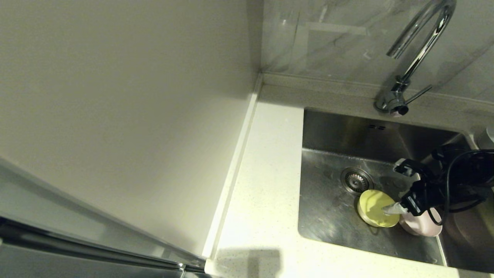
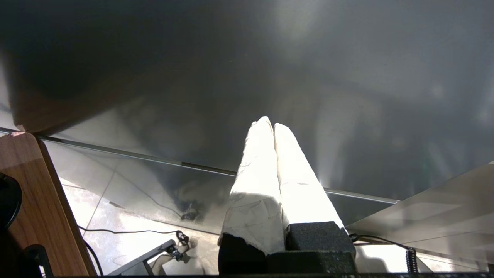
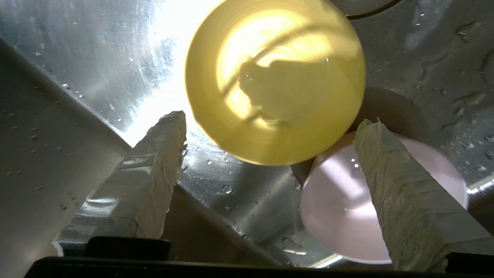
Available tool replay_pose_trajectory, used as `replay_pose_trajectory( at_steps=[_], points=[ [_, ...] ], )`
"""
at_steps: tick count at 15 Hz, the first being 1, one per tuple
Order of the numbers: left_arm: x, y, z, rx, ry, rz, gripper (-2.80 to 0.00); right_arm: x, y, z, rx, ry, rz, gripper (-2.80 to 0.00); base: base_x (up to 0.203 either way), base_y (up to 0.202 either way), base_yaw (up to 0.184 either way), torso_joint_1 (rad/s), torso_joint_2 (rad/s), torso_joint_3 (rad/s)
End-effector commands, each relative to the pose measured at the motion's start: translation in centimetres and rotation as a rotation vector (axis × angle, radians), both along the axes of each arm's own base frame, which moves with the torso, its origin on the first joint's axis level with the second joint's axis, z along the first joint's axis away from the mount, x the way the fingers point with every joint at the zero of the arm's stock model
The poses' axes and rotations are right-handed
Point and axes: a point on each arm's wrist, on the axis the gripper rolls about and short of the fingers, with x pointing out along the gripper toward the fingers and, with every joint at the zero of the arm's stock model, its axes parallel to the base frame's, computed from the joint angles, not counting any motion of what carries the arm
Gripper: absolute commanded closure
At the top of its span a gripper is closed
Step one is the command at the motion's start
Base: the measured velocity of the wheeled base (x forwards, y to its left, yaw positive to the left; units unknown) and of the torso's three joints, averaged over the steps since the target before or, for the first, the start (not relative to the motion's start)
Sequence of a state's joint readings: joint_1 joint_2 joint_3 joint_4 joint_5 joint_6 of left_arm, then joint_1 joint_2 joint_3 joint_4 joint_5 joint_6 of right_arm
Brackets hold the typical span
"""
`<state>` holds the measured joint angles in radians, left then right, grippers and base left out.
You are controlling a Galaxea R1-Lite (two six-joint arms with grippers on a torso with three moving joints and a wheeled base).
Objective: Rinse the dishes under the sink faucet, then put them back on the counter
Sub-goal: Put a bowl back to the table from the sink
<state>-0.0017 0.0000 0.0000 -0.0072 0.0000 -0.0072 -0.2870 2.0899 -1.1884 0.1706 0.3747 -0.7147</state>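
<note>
While your right gripper (image 3: 270,127) hangs wide open and empty inside the sink (image 1: 332,131), you see the yellow-green bowl (image 3: 274,79) and pink bowl (image 3: 339,200) touching on the wet floor beside the drain (image 1: 356,180), below the faucet (image 1: 417,58). Your left gripper (image 2: 270,125) rests pressed closed, away from the sink.

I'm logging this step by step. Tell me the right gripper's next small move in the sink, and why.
Probably lower the right gripper onto the yellow-green bowl and close on its rim. It is open and empty above that bowl, which sits in the sink beside the pink bowl.
</note>
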Motion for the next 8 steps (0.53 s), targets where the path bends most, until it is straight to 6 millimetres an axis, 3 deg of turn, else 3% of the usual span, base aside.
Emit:
replay_pose_trajectory(
  at_steps=[1, 3, 8],
  points=[
    [0.0, 0.0, -0.1, 0.000, 0.003, 0.000, 0.00, 0.9, -0.2, -1.6, 0.007, 0.026, 0.007, -2.80, 0.000, 0.000, 0.000, 0.000, 0.00, 0.000],
    [0.0, 0.0, -0.1, 0.000, 0.003, 0.000, 0.00, 2.5, -0.6, -2.6, -0.011, -0.015, 0.005, -2.80, 0.000, 0.000, 0.000, 0.000, 0.00, 0.000],
    [0.0, 0.0, -0.1, 0.000, 0.003, 0.000, 0.00, 4.5, -0.7, -3.5, -0.028, -0.050, 0.014, -2.80, 0.000, 0.000, 0.000, 0.000, 0.00, 0.000]
  ],
)
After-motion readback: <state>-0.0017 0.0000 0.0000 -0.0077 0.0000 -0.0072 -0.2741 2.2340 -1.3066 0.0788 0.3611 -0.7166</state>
